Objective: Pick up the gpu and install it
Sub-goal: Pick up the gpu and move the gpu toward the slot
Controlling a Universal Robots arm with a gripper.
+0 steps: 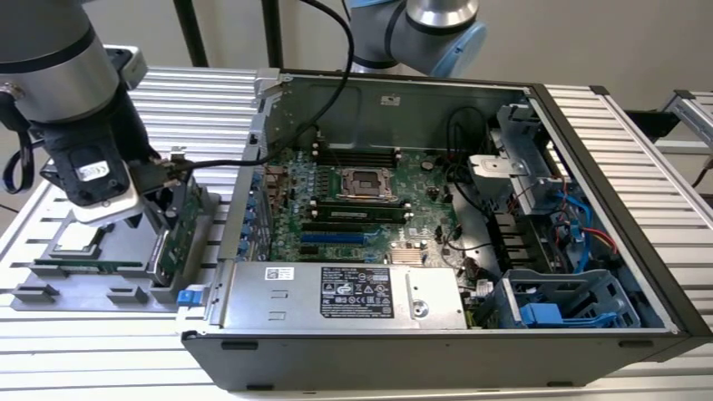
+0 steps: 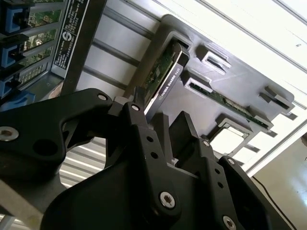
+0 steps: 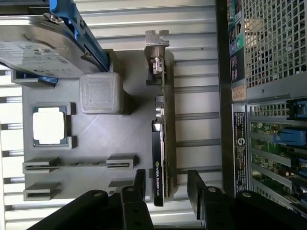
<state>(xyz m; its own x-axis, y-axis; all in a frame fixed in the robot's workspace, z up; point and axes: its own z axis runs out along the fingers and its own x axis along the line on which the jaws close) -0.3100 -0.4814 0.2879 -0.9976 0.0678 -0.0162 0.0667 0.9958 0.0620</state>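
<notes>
Beside the open computer case (image 1: 423,361), the gpu (image 3: 160,143) stands on edge in a grey holder (image 3: 129,143); the pincer (image 3: 168,178) hangs wide, straddling its end.

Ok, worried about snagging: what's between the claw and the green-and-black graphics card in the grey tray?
Nothing: in the first wrist view the open black claw straddles the end of the green-and-black graphics card, a bare gap on each side.

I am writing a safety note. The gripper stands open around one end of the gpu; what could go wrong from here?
The gpu sits nearer one finger of the gripper, so closing may shove it sideways in the gray holder. The fingers straddle only its end far from the silver bracket, so it may tilt when lifted. The computer case stands close beside it.
</notes>
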